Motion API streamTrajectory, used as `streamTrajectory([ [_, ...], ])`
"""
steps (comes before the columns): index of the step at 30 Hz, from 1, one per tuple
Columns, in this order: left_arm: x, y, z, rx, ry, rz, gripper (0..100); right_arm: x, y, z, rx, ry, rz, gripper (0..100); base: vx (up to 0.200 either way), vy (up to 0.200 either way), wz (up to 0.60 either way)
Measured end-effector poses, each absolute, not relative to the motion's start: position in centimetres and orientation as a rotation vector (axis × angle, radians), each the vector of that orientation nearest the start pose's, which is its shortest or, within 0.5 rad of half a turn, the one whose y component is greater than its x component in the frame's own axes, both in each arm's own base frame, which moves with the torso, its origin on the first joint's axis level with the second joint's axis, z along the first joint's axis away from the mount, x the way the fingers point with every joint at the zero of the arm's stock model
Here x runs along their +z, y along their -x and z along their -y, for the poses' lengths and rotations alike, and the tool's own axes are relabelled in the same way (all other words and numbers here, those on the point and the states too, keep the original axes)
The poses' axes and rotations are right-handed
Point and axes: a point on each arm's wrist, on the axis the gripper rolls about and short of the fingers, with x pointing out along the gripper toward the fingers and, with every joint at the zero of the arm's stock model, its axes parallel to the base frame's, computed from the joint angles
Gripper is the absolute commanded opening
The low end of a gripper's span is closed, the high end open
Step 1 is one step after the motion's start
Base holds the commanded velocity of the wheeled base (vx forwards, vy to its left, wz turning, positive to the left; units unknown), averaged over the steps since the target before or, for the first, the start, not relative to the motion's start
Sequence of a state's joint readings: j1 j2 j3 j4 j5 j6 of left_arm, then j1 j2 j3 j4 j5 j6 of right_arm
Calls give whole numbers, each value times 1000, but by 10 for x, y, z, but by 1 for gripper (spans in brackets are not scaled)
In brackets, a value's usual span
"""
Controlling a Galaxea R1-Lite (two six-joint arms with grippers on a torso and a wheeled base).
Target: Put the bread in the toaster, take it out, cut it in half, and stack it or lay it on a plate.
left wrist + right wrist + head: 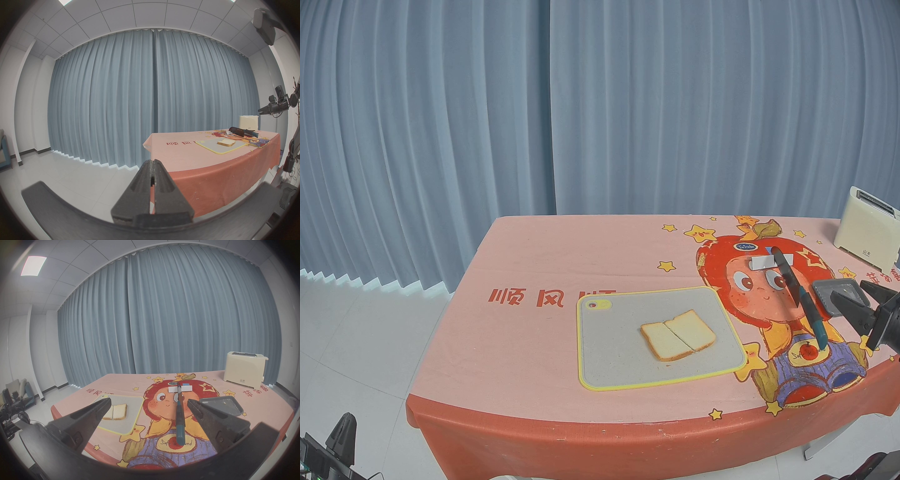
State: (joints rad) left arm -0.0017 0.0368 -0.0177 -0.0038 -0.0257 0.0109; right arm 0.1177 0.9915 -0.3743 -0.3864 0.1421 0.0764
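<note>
The bread (678, 335) lies cut into two halves, side by side, on the grey yellow-rimmed cutting board (612, 350). A knife (800, 306) with a black blade and teal handle rests on the cloth to the board's right. My right gripper (849, 290) hovers open at the table's right edge, above the knife handle (179, 427), with nothing between its fingers (215, 424). The bread (116, 412) lies off to one side of it. My left gripper (153, 184) is shut and empty, low beside the table's left front corner, far from the bread (226, 142).
A dark grey plate (837, 294) sits right of the knife, under the right gripper's fingertips. A cream toaster (869, 228) stands at the far right corner. The cloth left of the board is bare. A curtain hangs behind the table.
</note>
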Motion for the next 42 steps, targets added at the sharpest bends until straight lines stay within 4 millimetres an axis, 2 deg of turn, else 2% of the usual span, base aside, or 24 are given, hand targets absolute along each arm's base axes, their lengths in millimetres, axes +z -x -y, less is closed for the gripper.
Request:
streamTrajectory([
  [42,82,21,1,-28,-11,-15,0,192,-111,-18,266,-78,-198,100,0,0,0],
])
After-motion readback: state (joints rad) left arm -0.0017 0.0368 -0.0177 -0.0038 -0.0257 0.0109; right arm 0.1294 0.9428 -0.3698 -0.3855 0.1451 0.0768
